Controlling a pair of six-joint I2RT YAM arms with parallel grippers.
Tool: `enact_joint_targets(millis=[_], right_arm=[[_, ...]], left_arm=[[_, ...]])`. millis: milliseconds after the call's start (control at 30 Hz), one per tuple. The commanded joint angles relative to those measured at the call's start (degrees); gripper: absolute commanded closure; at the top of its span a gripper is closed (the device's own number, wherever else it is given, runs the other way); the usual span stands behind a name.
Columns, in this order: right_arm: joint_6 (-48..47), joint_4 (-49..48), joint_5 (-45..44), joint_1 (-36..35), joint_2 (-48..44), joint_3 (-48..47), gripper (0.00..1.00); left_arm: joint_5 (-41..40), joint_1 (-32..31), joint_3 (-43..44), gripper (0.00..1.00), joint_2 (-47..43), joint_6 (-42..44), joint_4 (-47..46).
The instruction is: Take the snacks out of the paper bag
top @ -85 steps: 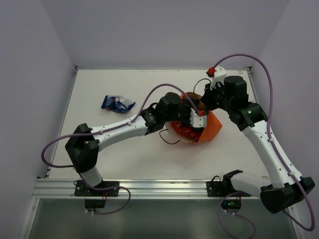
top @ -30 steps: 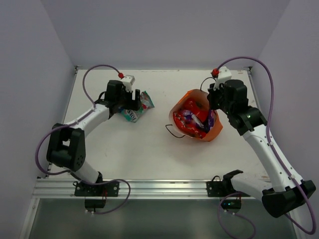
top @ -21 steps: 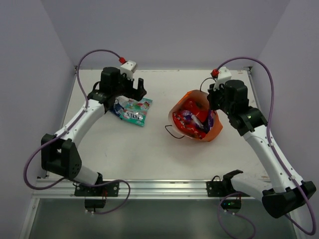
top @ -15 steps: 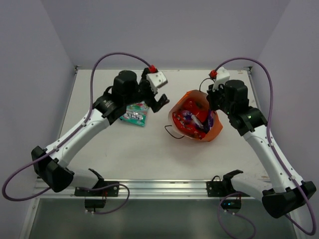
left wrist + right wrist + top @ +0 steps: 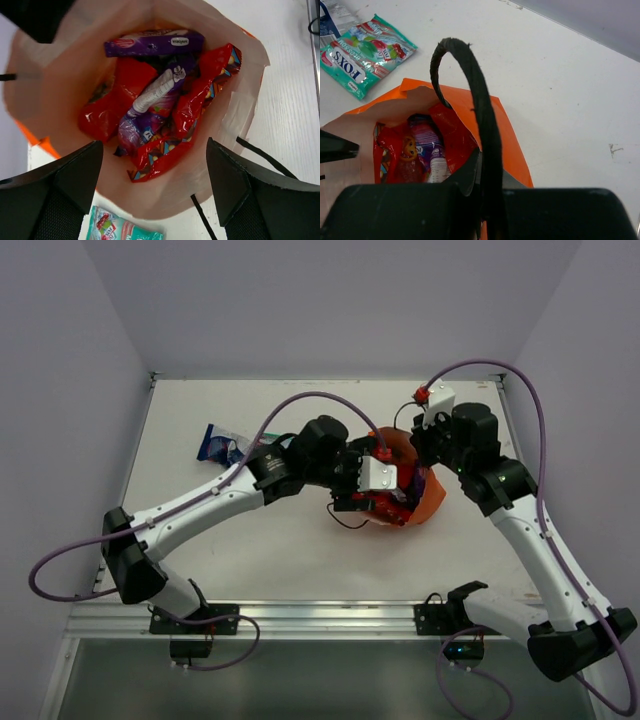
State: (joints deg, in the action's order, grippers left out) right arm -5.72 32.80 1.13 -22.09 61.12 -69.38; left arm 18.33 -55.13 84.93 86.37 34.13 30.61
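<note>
The orange paper bag (image 5: 428,498) lies mouth-open right of the table's middle, its pale inside (image 5: 60,75) showing. Snacks fill it: a purple packet (image 5: 155,44), a red packet (image 5: 107,102), a large red packet (image 5: 187,117) and a magenta one (image 5: 137,127). My left gripper (image 5: 370,502) hangs open just above the bag's mouth, fingers (image 5: 250,192) wide apart and empty. The right gripper (image 5: 421,450) is shut on the bag's far rim and dark cord handle (image 5: 481,125), holding the mouth up. A teal packet (image 5: 365,55) and a blue packet (image 5: 217,444) lie on the table to the left.
The second cord handle (image 5: 343,520) trails on the table at the bag's near side. Walls close in the white table (image 5: 260,570) on three sides. The left arm (image 5: 220,495) stretches across the table's middle.
The left gripper let go of the teal packet at the left and swung right, back over the bag's mouth, staying open. The right arm and bag have held still.
</note>
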Motion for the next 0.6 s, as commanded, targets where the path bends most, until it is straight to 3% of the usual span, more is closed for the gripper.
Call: enact_joint_targets(millis=[0,200,500,567], right_arm=[[-1.3,-4.2,1.9,-0.6,-3.0,-1.3,1.0],[-1.3,-4.8,2.3,-0.8,-3.1,-0.8,1.0],[-1.1,-4.9,1.6,-0.9,-3.0,-0.2,1.0],[-1.0,-4.8,1.5,-0.9,-2.8,-0.2,1.0]], left_arm=[[2.1,-0.1,3.5,0.12,3.4,4.5,4.6],[2.8,-0.8,5.5,0.22,8.9,5.8,5.3],[5.8,-3.5,6.1,0.23,12.2,5.9,5.3],[6.5,-3.9,5.9,0.27,12.9,5.9,5.4]])
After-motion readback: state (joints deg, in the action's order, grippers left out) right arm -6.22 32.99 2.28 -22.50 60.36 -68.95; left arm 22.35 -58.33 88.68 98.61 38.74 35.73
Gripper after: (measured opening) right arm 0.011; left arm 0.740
